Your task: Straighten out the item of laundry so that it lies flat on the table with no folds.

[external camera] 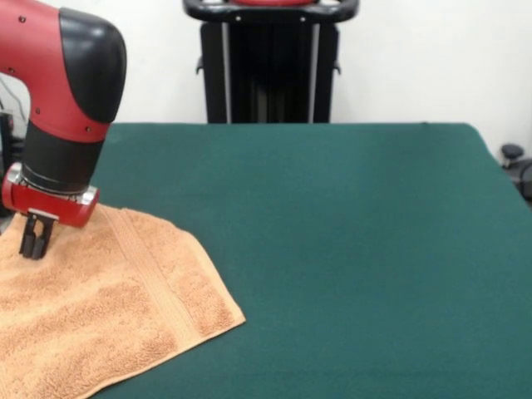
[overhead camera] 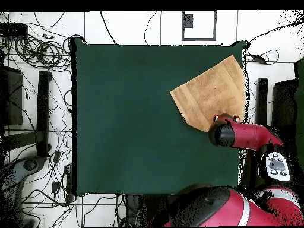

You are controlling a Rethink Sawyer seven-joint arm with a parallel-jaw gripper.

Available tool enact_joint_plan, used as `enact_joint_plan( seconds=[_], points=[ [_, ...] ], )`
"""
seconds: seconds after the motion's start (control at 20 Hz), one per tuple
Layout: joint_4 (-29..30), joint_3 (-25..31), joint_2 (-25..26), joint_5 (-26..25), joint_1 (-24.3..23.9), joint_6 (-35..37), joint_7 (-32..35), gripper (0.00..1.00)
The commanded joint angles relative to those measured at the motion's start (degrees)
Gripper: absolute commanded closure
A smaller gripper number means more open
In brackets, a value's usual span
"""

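The item of laundry (external camera: 100, 316), a peach terry towel with a woven band, lies skewed at the near left corner of the green table (external camera: 332, 216). It runs out of the picture at the left and bottom. It looks mostly flat, with its far edge slightly raised. My gripper (external camera: 33, 248) is tilted near the towel's far left edge, its black fingers drawn together with the tips in the cloth. From overhead the towel (overhead camera: 211, 92) sits at the table's (overhead camera: 136, 119) upper right corner, and the arm's wrist (overhead camera: 224, 133) covers the gripper at the towel's lower edge.
Bare green felt takes up the rest of the table. The robot's black pedestal (external camera: 270, 66) stands behind the far edge. Cables and stands (overhead camera: 35, 71) lie on the floor beside the table. A dark object (external camera: 515, 166) sits off the right edge.
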Motion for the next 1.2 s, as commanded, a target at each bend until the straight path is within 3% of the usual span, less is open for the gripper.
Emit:
enact_joint_plan(
  seconds=[0.05,0.2,0.55,0.9,1.2],
  points=[
    [13.23,5.29,7.69,5.51,4.28,0.36,13.66,1.0],
    [13.42,4.79,7.5,7.26,5.52,2.56,13.72,1.0],
    [14.17,2.81,7.49,10.8,8.03,-0.89,16.13,1.0],
    [13.45,-2.82,8.09,14.17,15.37,-0.21,18.39,1.0],
    [13.42,-4.44,9.09,18.77,18.53,0.37,19.02,1.0]
  ],
)
